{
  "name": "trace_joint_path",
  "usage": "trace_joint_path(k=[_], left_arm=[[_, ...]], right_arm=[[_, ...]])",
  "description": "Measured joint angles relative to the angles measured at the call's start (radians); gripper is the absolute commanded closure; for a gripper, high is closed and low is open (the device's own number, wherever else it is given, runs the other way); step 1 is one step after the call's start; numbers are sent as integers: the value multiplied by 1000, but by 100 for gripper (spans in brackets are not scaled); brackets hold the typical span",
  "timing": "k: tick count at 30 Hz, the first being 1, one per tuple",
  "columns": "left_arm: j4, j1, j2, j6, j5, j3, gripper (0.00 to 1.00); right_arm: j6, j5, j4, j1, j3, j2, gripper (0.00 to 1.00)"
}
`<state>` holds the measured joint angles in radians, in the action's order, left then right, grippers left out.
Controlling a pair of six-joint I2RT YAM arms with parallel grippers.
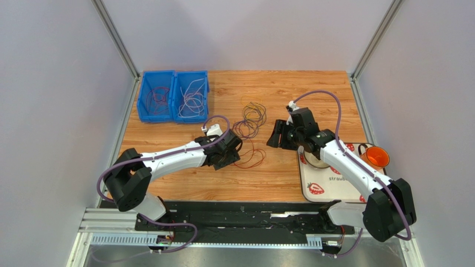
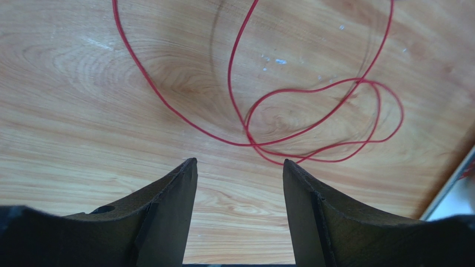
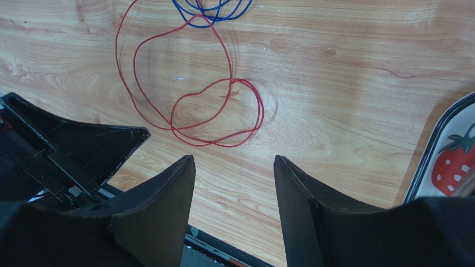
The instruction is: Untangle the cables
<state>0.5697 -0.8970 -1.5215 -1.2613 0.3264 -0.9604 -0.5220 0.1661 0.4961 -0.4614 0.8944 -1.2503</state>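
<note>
The loose cables lie mid-table. A tangle of dark, yellow and purple loops [image 1: 251,119] sits behind a separate red cable [image 1: 253,158]. My left gripper [image 1: 228,151] hovers at the red cable's left edge. In its wrist view the fingers stand open and empty [image 2: 240,164], with the red loops [image 2: 234,144] just beyond the tips. My right gripper [image 1: 277,135] hangs to the right of the tangle, open and empty [image 3: 234,161]. Ahead of it lie the red cable [image 3: 223,145] and blue-purple loops [image 3: 212,16].
Two blue bins [image 1: 173,95] at the back left hold sorted cables, reddish ones in the left and white ones in the right. A strawberry-print tray [image 1: 329,186] and an orange cup [image 1: 378,157] sit under the right arm. The left arm's gripper [image 3: 56,150] shows in the right wrist view.
</note>
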Motion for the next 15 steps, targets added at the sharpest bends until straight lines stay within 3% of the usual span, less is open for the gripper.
trace_joint_path(k=[15], left_arm=[[-84,0,-142,-194,-21,0,41]], right_arm=[[14,3,-8,0,-38,16,42]])
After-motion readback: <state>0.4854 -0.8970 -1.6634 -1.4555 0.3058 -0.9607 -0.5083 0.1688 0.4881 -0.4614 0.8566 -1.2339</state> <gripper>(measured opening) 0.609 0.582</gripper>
